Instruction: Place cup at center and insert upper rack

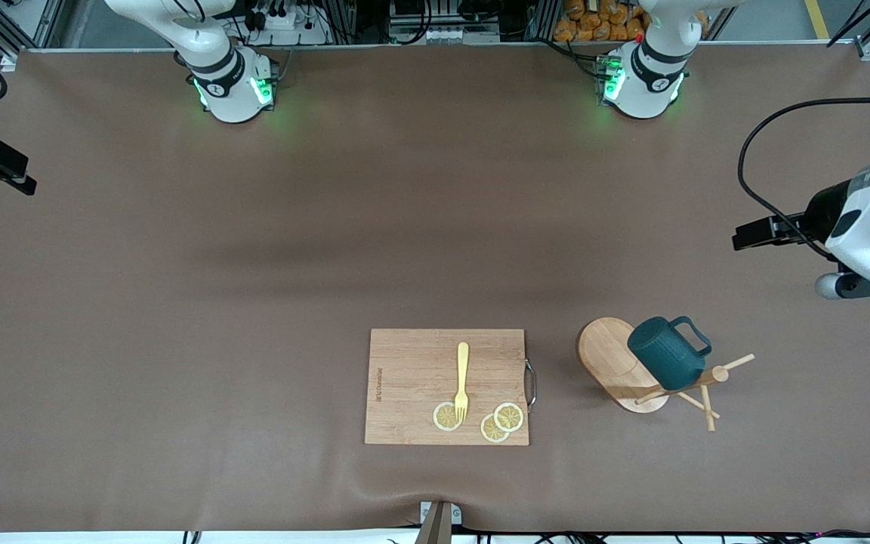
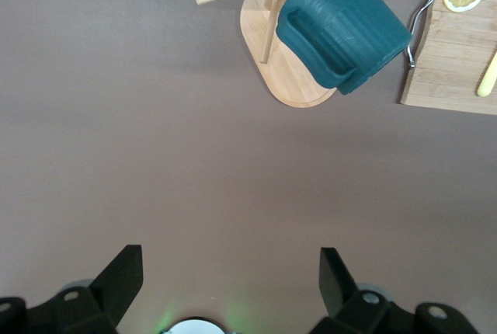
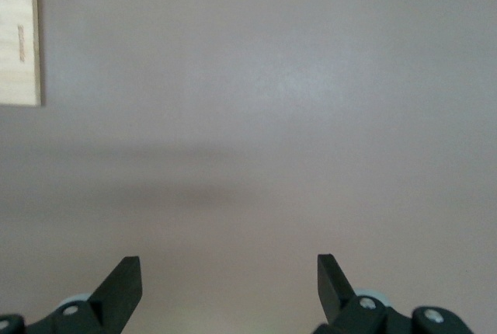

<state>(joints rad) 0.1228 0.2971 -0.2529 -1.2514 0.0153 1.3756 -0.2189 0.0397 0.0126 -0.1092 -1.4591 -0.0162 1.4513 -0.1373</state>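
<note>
We see the dark teal plastic cup with a handle [image 1: 667,352] hanging tipped on a peg of the little wooden cup stand with an oval base [image 1: 616,363], toward the left arm's end of the table. It has ribbed sides and a thick handle. Beside it lies the flat bamboo cutting board [image 1: 412,378] with a yellow plastic fork [image 1: 462,378] and three dried lemon slices [image 1: 495,421] on it.

The cup is not in the middle of the brown table [image 1: 254,302], and the wooden stand is the rack here. If we lift the cup, we should slide it along its peg, not pull sideways, or the stand may tip.

The left tool [image 2: 231,280] hangs wide over bare table near the stand. The right tool [image 3: 229,280] waits wide over bare table at the right arm's end.
</note>
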